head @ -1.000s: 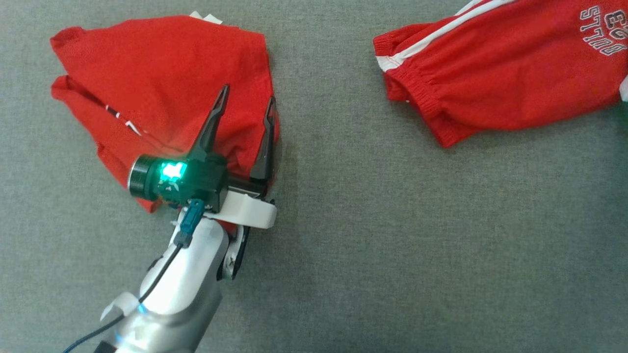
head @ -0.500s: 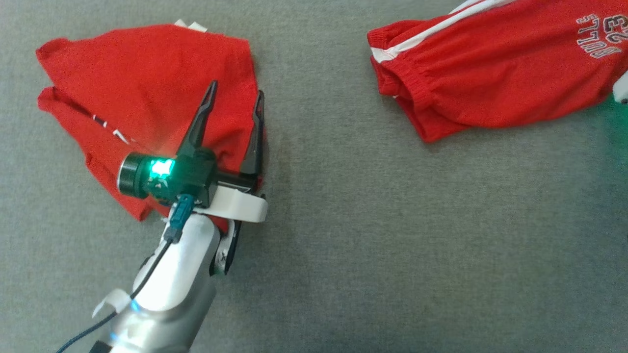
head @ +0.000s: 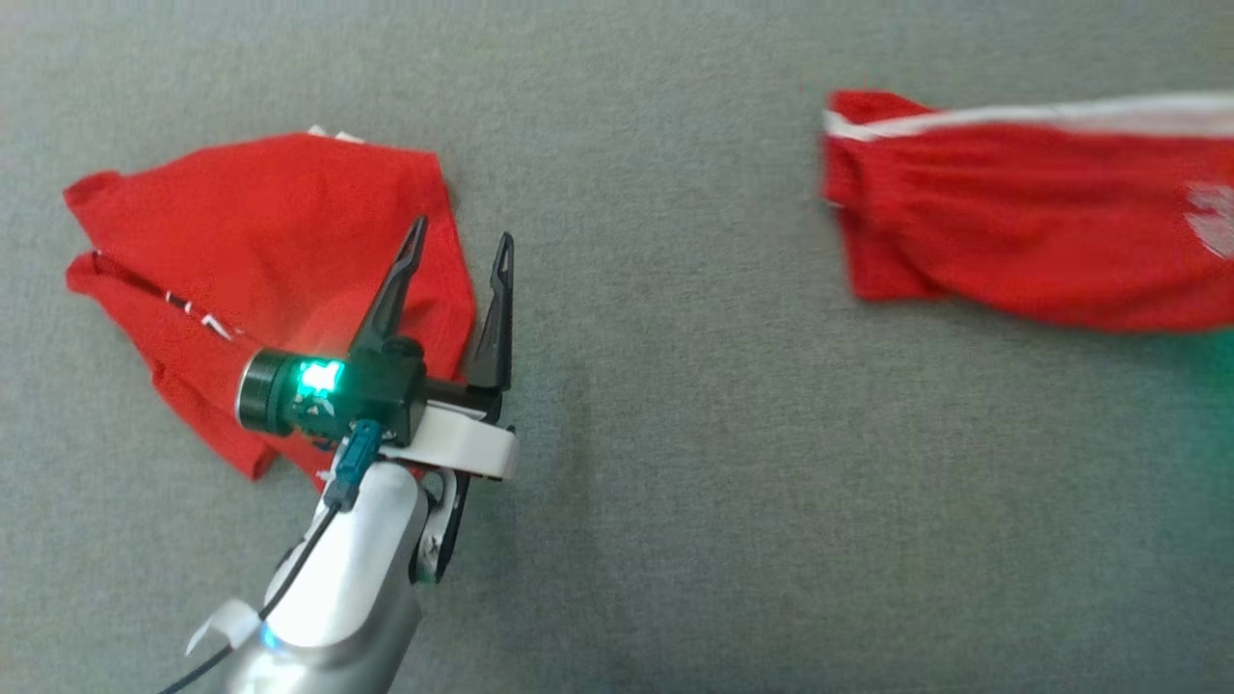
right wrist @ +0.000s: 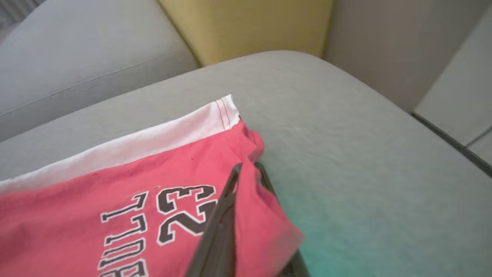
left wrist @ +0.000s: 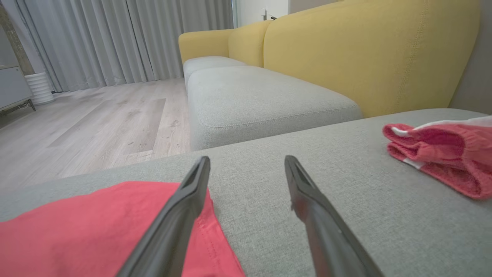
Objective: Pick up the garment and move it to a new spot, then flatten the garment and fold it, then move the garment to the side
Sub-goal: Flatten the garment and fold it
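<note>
**Fig.: cloth handling, two-arm rig.** R arm: right gripper [right wrist: 248, 166] is closed on a fold of the shorts [right wrist: 115, 181] at a hem corner, just beside the print [right wrist: 161, 215], w/ cloth running btwn the two fingers. The shorts lie stretched along the far right of the grey seat cushion [head: 675, 434], white stripe [head: 1012, 114] on the far edge; their outline is blurred in head view. L arm: left gripper [head: 462, 231] has its fingers spread w/ nothing btwn them, straddling the right edge of a separate red top [head: 260, 222], well apart from the shorts; contact w/ that cloth is unclear. Handling (est.): light, limp knit w/ no stiffness, so it sags & trails from a single pinch; not fragile; the cushion weave probably adds drag. Best holds: hem corners or the gathered waistband, one per gripper, to flatten w/o bunching
</note>
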Controlling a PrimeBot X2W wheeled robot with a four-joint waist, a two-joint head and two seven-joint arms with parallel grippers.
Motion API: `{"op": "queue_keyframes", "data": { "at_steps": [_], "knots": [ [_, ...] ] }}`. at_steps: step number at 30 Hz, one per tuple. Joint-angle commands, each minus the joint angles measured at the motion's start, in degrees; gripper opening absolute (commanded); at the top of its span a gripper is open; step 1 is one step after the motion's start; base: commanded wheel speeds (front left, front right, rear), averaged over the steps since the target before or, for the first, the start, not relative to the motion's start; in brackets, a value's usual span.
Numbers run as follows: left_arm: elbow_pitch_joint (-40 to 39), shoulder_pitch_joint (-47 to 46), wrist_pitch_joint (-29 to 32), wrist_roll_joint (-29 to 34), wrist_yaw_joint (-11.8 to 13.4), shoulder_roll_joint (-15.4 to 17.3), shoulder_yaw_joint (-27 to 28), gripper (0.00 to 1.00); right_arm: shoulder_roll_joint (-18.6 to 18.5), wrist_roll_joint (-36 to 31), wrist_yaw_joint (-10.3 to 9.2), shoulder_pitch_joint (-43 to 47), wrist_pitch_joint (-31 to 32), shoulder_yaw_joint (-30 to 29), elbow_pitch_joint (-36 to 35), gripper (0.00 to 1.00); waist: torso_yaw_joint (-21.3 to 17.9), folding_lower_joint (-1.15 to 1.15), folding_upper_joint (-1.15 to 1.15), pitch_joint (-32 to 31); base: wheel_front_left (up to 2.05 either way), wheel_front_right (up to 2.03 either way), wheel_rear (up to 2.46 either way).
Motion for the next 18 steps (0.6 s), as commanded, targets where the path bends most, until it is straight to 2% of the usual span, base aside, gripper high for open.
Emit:
{"op": "queue_keyframes", "data": {
  "at_steps": [1,4,10,18],
  "knots": [
    [-1.5,-0.4,-0.3,0.4,0.0,0.4,2.4,1.00,-2.2,-0.2,-0.11,0.4,-1.3,-0.4,-0.3,0.00,-0.4,0.01,0.00,-0.8,0.00,0.00,0.00],
    [-1.5,0.3,-0.3,0.6,-0.4,0.2,2.5,1.00,-3.0,-2.0,-0.11,0.6,-2.6,-1.9,2.3,0.00,-0.2,0.01,0.00,-1.3,0.00,0.00,0.00],
    [-1.2,1.2,-0.3,0.7,-0.8,0.0,3.3,1.00,-1.8,-3.9,-0.11,-0.6,-4.5,-2.9,4.3,0.00,0.5,0.01,0.00,-1.8,0.00,0.00,0.00],
    [-0.4,2.6,-0.3,0.7,-1.1,0.0,4.2,1.00,3.8,-2.1,-0.11,-1.8,-7.1,1.0,-2.1,0.00,0.6,0.01,0.00,-5.0,0.00,0.00,0.00]
  ]
}}
